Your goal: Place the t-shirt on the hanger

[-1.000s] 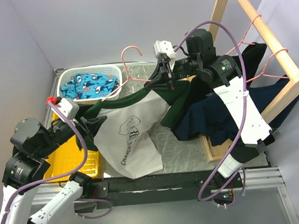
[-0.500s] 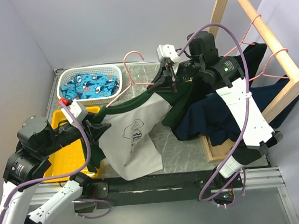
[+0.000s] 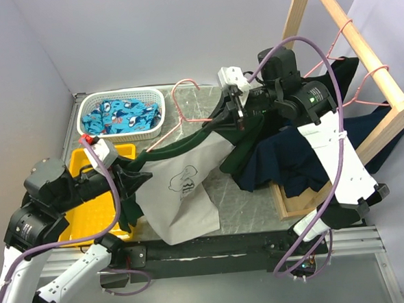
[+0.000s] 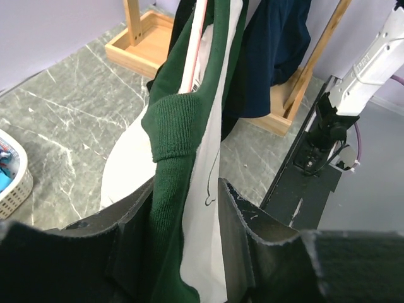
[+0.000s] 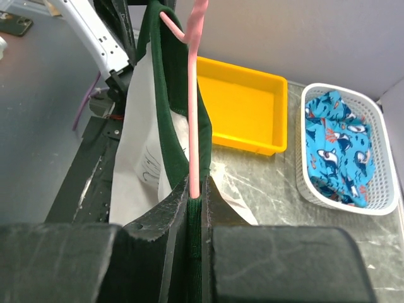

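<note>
Off-white t-shirt [image 3: 184,200] with dark green sleeves — pink hanger [image 5: 195,126], yellow bin [image 5: 240,107]

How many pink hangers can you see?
3. One hanger is inside the t-shirt, pinched by the right gripper. A second hanger and a third hanger hang on the wooden rack, wearing dark clothes. Others may be hidden.

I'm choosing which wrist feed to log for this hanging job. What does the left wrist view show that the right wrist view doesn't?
Only the left wrist view shows the wooden rack, the navy garment and the left end effector clamping the green sleeve of the t-shirt. Only the right wrist view shows the yellow bin and the right end effector pinching the hanger with the collar. Both show the t-shirt, the hanger, the marble table and the white basket, only its edge in the left view.
</note>
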`<control>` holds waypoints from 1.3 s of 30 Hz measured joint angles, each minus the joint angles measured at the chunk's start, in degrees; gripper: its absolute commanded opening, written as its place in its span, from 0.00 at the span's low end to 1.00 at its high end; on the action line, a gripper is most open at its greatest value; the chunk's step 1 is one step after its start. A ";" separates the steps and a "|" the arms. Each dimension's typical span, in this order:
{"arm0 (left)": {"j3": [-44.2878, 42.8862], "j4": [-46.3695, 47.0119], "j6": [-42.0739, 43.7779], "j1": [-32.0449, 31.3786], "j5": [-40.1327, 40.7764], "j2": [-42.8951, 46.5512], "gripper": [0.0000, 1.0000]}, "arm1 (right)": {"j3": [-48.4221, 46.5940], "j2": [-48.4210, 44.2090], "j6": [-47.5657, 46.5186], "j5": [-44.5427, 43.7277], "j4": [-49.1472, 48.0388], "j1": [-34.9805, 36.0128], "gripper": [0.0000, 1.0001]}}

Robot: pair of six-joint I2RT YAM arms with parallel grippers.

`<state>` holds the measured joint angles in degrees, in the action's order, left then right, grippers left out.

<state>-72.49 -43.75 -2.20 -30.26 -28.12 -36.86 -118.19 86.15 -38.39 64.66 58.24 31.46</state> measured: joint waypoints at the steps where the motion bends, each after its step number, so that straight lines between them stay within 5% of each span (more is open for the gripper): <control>1: 0.15 0.02 -0.11 0.00 0.07 0.00 0.01 | 0.74 -0.24 0.37 -0.07 -0.59 0.00 0.00; 3: 0.17 0.09 -0.24 0.00 0.83 0.04 0.03 | 1.73 -0.42 1.07 -0.11 -1.64 0.00 0.00; 7: 0.02 0.07 -0.37 -0.02 2.71 0.50 0.75 | 2.19 -0.42 1.44 0.04 -2.12 0.04 0.00; 14: -2.67 -2.38 -0.39 -0.22 5.55 0.85 0.79 | 2.49 -1.01 0.98 1.25 -2.56 0.15 0.00; 27: -5.03 -7.23 -0.17 -1.75 2.05 3.87 0.63 | 3.15 -3.34 -2.75 3.85 -0.85 1.25 0.00; 34: -4.96 -8.07 -0.35 -4.98 -1.05 2.29 0.30 | 3.13 -3.34 -3.26 3.04 0.00 2.56 0.00; 35: -4.96 -8.33 -0.20 -5.55 -0.92 1.79 0.23 | 3.13 -3.37 -3.26 2.49 0.13 2.58 0.00; 36: -4.92 -8.48 -0.17 -5.92 -0.63 1.42 0.04 | 3.13 -3.41 -3.26 2.21 0.24 2.51 0.00; 39: -4.87 -9.07 0.07 -6.54 0.46 0.72 0.01 | 3.13 -3.43 -3.30 1.53 0.59 2.49 0.00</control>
<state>-77.36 -52.82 -2.13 -36.80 -27.66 -36.14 -115.07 82.72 -41.69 66.19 58.83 33.95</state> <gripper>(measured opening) 0.058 0.114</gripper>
